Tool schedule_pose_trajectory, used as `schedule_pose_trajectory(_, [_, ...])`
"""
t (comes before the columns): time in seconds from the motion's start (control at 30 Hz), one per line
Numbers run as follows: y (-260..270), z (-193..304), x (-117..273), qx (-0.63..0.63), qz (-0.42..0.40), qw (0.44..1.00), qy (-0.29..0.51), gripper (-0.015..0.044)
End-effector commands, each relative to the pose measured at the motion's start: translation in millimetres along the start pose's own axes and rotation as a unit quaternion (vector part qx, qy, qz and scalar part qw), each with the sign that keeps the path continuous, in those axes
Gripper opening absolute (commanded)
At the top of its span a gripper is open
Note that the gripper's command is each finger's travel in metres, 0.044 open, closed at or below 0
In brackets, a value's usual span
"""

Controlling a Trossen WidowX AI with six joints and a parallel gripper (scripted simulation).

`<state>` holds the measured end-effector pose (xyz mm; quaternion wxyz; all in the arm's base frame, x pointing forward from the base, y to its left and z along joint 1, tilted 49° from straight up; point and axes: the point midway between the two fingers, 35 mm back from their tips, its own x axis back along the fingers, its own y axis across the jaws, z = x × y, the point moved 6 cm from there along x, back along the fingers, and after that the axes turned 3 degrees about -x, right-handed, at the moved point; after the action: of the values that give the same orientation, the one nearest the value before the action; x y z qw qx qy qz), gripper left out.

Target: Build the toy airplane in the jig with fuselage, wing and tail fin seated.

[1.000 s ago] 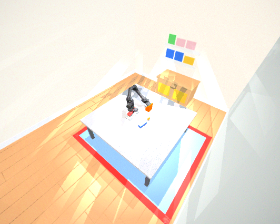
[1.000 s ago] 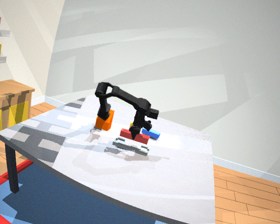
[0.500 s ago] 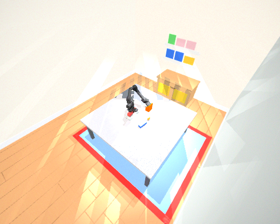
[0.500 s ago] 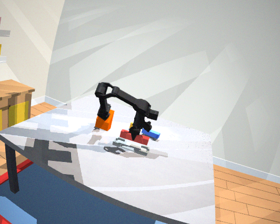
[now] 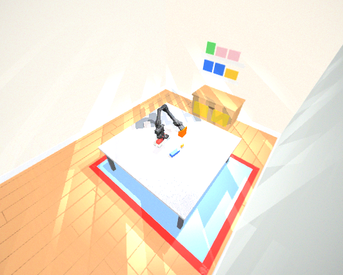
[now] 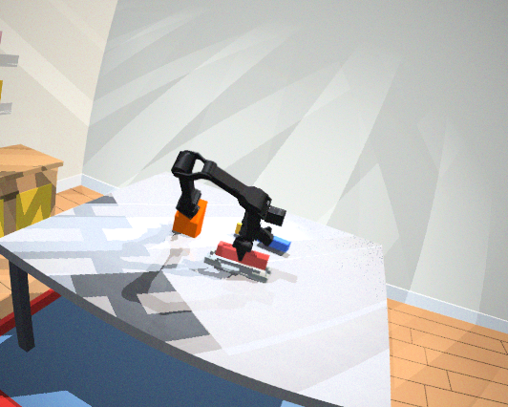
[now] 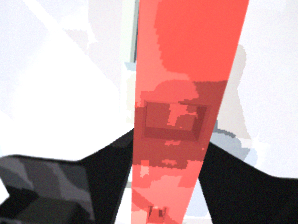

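My gripper (image 5: 162, 137) (image 6: 242, 252) (image 7: 163, 134) is shut on the red fuselage (image 5: 158, 141) (image 6: 259, 260) (image 7: 192, 37), one finger on each side of it near its middle. The fuselage is upright, lengthwise over the pale grey cradle (image 6: 261, 276) (image 7: 128, 35), very close to it or in it; I cannot tell whether it sits fully down. Its wing socket and smaller tail socket show empty in the wrist view. The blue wing (image 5: 174, 153) (image 6: 282, 245) lies on the table beyond the cradle in the exterior view. The small yellow tail fin (image 5: 182, 146) (image 6: 239, 227) is near it.
An orange block (image 5: 182, 132) (image 6: 188, 224) stands at the arm's base, on the white table (image 5: 182, 181) (image 6: 307, 325). The arm arches from there over to the cradle. A wooden cabinet (image 5: 218, 97) stands on the floor beyond the table.
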<state>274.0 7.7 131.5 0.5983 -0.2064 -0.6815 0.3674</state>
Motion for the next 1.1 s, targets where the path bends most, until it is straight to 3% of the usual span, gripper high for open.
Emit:
schedule_pose_trajectory(0.0, [-0.7,0.4,-6.3,0.003,0.003,1.000,0.000,0.0195])
schedule_pose_trajectory(0.2, [-1.0,0.6,-10.2,0.003,0.004,1.000,0.000,0.0195])
schedule_pose_trajectory(0.37, [-0.6,0.7,-8.6,0.000,0.001,1.000,0.001,0.0161])
schedule_pose_trajectory(0.53, [-0.6,0.7,-8.6,0.000,0.001,1.000,0.001,0.0030])
schedule_pose_trajectory(1.07, [-0.6,0.7,-8.6,0.000,0.001,1.000,0.001,0.0440])
